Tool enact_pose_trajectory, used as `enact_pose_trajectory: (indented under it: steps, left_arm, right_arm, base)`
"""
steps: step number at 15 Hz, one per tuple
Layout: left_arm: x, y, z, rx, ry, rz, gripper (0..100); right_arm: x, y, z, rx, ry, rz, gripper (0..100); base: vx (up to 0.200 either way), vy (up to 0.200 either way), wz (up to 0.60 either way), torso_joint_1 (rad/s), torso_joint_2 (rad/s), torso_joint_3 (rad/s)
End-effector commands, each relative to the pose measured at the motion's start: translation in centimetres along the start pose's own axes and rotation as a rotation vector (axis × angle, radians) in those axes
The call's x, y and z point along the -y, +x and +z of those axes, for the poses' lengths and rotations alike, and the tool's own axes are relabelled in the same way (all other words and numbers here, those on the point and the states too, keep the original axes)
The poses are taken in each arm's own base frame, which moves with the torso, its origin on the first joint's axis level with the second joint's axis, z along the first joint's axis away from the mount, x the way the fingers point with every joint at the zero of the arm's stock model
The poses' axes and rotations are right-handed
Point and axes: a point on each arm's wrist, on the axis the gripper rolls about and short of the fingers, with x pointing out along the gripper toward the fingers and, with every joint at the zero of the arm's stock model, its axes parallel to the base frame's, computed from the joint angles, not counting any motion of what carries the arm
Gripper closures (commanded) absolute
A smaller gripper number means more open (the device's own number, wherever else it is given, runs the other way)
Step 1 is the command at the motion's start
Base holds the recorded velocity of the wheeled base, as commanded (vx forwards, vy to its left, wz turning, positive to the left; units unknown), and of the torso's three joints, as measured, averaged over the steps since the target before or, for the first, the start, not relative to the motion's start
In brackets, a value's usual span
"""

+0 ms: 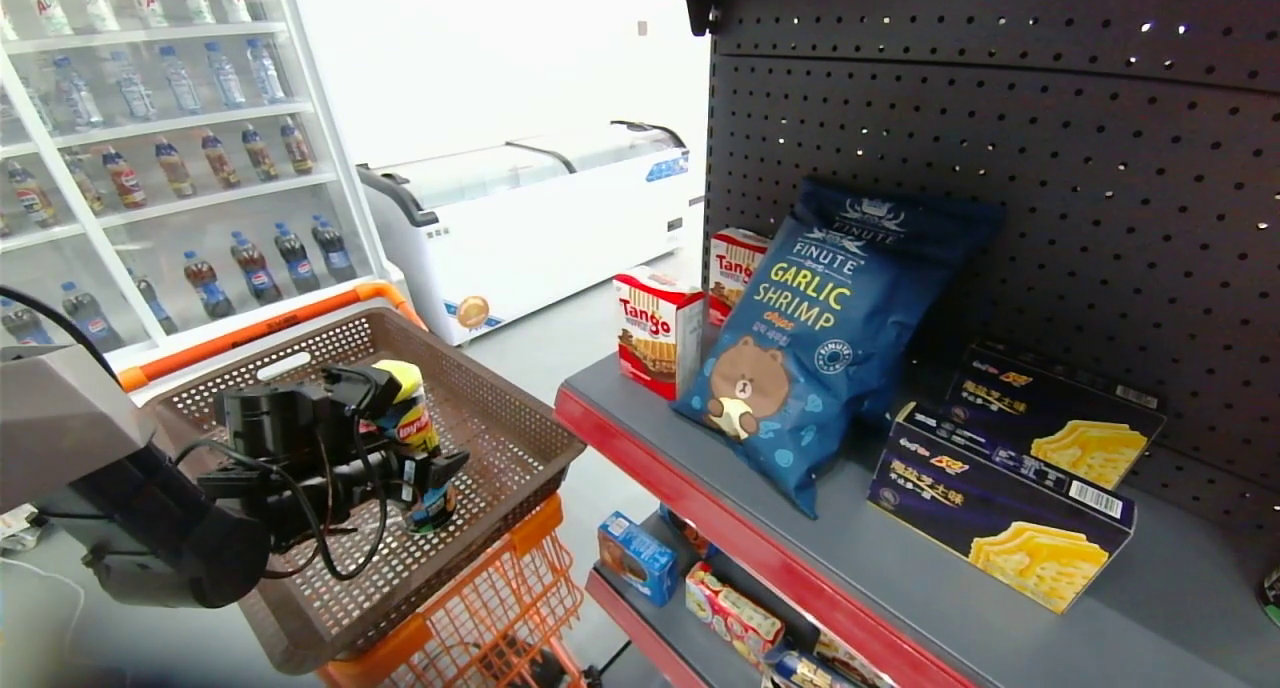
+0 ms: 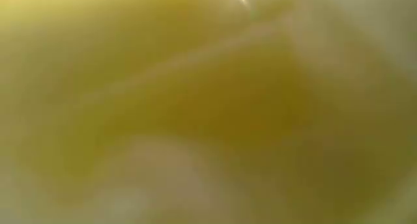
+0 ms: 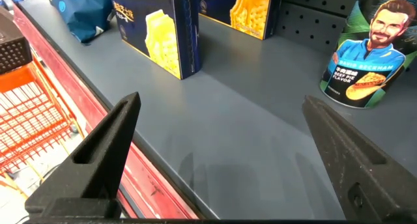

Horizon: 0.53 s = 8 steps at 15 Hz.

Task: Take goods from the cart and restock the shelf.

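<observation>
in the brown basket (image 1: pixel 505 408) on top of the orange cart (image 1: pixel 490 608), the left gripper (image 1: pixel 425 473) is closing around a bottle (image 1: pixel 412 423) with a yellow cap and a yellow label. the bottle stands roughly upright, cap towards the cart's handle side. whether its base touches the basket's mesh floor cannot be told from the head view.

to the right of the cart stands the shelf (image 1: pixel 880 578), a grey deck with a red front edge and a black pegboard back. on it, from the far end: two red-and-white wafer boxes (image 1: pixel 655 333), one behind the other; then a blue chips bag (image 1: pixel 810 348) leaning back against a second bag of the same kind (image 1: pixel 900 218); then two dark blue boxes (image 1: pixel 1000 508) with yellow pictures, one in front of the other, just beside the bags.

over the bare part of the shelf deck (image 3: pixel 247 120), the right gripper (image 3: pixel 221 100) hangs with its two black fingers spread wide — nothing between them. beyond it in the right wrist view stand the dark blue boxes (image 3: pixel 163 35) and, well apart from them near the pegboard, a blue-and-green snack canister (image 3: pixel 368 55), upright.

on a lower shelf level sit more goods, among them a small blue box (image 1: pixel 637 558). behind the cart are a glass-door fridge (image 1: pixel 180 168) full of bottles and a white chest freezer (image 1: pixel 540 218).
</observation>
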Motion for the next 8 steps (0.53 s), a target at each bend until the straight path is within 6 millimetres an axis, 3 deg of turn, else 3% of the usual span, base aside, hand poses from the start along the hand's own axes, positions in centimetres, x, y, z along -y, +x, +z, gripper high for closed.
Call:
enact_pose_trajectory:
  steps: [1, 4, 6, 8]
  left_arm:
    - [-0.1, 0.3, 0.1, 0.006, -0.001, 0.003, 100]
    - [-0.3, -0.4, 0.7, 0.018, -0.006, 0.009, 100]
    - [-0.2, -1.8, 2.6, 0.071, 0.002, 0.018, 100]
    - [0.0, -4.9, 6.2, 0.09, 0.003, 0.063, 100]
  right_arm:
    - [0.0, 0.0, 0.0, 0.001, 0.0, 0.001, 0]
    - [0.0, 0.0, 0.0, 0.001, 0.0, -0.001, 0]
    - [0.0, 0.0, 0.0, 0.001, 0.001, -0.001, 0]
    - [0.0, 0.0, 0.0, 0.001, 0.0, 0.001, 0]
  base:
    - [0.0, 0.0, 0.0, 0.0, 0.0, 0.0]
    - [0.0, 0.0, 0.0, 0.0, 0.0, 0.0]
    - [0.0, 0.0, 0.0, 0.0, 0.0, 0.0]
    - [0.0, 0.0, 0.0, 0.0, 0.0, 0.0]
